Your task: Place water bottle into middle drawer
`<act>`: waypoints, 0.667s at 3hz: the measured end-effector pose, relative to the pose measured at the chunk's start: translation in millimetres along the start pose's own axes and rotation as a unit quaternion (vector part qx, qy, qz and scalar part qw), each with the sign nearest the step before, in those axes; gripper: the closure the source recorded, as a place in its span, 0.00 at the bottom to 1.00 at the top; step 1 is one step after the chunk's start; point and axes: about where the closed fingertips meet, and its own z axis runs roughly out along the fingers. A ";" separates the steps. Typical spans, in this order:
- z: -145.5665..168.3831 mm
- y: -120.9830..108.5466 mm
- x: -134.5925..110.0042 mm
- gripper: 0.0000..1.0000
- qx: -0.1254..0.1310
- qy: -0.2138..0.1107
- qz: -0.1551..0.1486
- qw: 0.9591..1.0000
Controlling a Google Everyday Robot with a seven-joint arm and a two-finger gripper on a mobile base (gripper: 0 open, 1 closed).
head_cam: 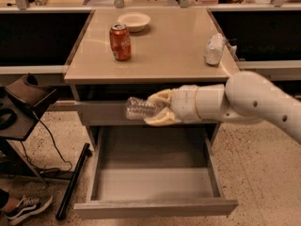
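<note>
My gripper [157, 110] is shut on the water bottle [138, 108], a clear ribbed plastic bottle held lying sideways with its free end pointing left. It hangs in front of the closed upper drawer front, just below the tabletop edge and above the back of the open middle drawer [155, 206]. The drawer is pulled out wide, grey inside, with nothing in it. My white arm reaches in from the right.
On the tan table [164, 60] stand a red soda can [120, 42], a pale bowl [134, 21] behind it, and a shorter whitish bottle [214, 49] lying at the right edge. A black stand [23, 98] and a dark pole [73, 182] are on the left floor.
</note>
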 end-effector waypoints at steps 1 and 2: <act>-1.6 67.6 38.4 1.00 0.010 0.009 0.082 0.997; 4.4 107.4 50.2 1.00 -0.016 0.019 0.098 0.995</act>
